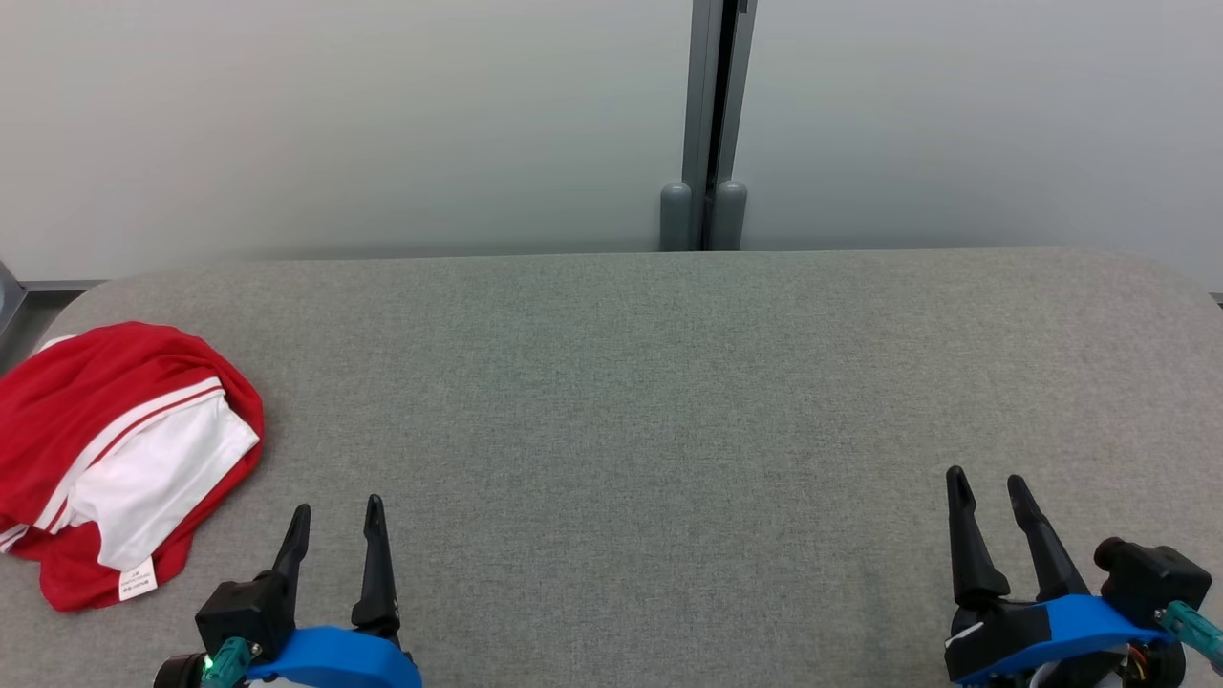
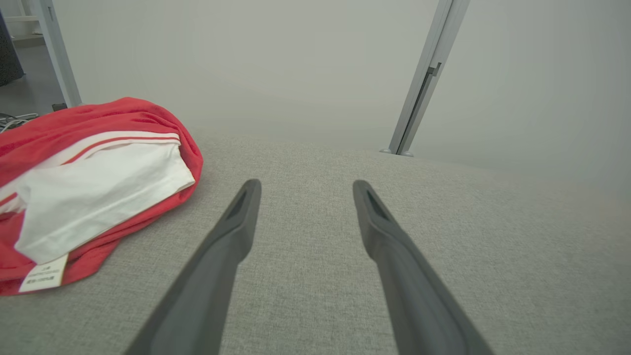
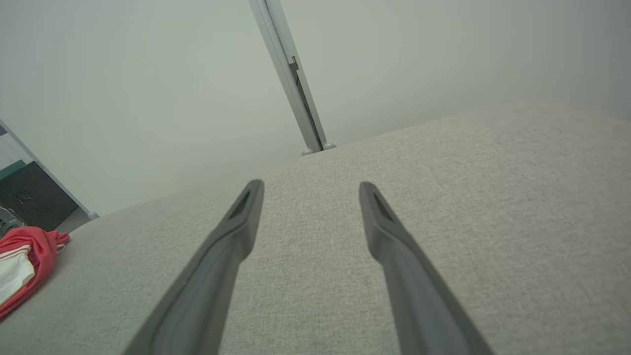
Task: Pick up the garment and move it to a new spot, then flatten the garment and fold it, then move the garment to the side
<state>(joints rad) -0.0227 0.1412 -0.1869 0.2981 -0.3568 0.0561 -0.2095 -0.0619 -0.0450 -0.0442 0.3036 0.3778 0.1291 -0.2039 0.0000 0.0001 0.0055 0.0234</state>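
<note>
Garment (image 1: 115, 459), red with white panels and stripes, lies crumpled in a heap at the left edge of the grey fabric-covered bench (image 1: 669, 401) in the head view, a small white label (image 1: 137, 579) showing at its near end. The left claw (image 1: 337, 506) sits at the lower left, just right of the heap and apart from it, fingers spread and holding nothing. The right claw (image 1: 985, 478) is at the lower right, well apart from the garment, also spread and empty. A grey post (image 1: 712, 124) stands behind the bench between two pale wall panels.

In the left wrist view, the left claw (image 2: 306, 183) is wide apart over bare bench (image 2: 493, 246). The garment (image 2: 88, 187) lies at the left, near the left finger but not touching it, with its label (image 2: 44, 278) toward the bottom edge.

In the right wrist view, the right claw (image 3: 311, 184) is wide and empty above the bench (image 3: 493, 197). The garment (image 3: 24, 266) shows as a red and white patch at the far left edge, well away from the fingers.
</note>
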